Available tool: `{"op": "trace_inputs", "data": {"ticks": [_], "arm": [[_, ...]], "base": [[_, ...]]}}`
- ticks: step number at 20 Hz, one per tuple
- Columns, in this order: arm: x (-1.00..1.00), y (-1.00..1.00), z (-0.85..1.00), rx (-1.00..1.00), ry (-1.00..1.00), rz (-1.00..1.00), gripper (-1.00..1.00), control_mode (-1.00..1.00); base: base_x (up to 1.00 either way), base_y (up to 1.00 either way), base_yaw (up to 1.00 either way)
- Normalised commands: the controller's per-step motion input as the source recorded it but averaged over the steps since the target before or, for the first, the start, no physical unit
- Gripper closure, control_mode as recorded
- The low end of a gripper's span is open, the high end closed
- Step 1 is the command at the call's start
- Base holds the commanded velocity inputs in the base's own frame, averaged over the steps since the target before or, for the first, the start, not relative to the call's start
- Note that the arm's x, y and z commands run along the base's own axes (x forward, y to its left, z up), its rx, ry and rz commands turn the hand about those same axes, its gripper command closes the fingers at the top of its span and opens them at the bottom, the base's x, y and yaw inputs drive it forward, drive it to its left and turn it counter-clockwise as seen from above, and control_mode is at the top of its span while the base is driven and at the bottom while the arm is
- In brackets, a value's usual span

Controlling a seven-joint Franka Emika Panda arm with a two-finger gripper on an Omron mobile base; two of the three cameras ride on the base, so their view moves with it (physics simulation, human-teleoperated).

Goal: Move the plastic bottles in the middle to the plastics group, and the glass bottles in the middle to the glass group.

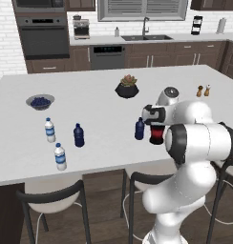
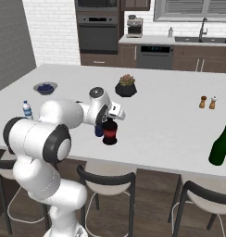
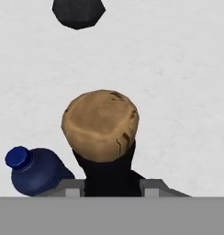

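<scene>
A squat black glass bottle (image 1: pixel 156 135) (image 2: pixel 109 134) with a red label band stands upright near the counter's front edge. Seen from the hand, it has a tan cork top (image 3: pixel 101 124) above a black neck. My gripper (image 1: pixel 155 124) (image 2: pixel 109 121) (image 3: pixel 111 187) is shut on that neck, one fingertip on each side. Close to its left stands a small dark navy plastic bottle (image 1: pixel 139 129) (image 2: pixel 99 131) (image 3: pixel 36 170). Farther left stand a clear water bottle (image 1: pixel 50 130) (image 2: pixel 27 109), a navy bottle (image 1: pixel 79 135) and a second clear bottle (image 1: pixel 60 157).
A green glass bottle (image 2: pixel 220 146) stands at the counter's right front. A bowl of blueberries (image 1: pixel 40 101) (image 2: pixel 45 87) sits at the far left, a potted plant (image 1: pixel 127 87) (image 2: pixel 127 86) mid-counter, and salt and pepper shakers (image 1: pixel 203 90) (image 2: pixel 207 102) at the right. Stools line the front edge.
</scene>
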Motion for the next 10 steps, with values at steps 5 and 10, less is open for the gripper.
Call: {"op": "trace_inputs", "data": {"ticks": [5,10], "arm": [[-0.29,-0.77,0.46,0.00,0.00,-0.04,1.00,-1.00],[-0.07,-0.93,0.15,0.00,0.00,-0.10,1.00,-1.00]], "base": [[0.00,0.00,0.00],[0.00,0.00,0.00]]}}
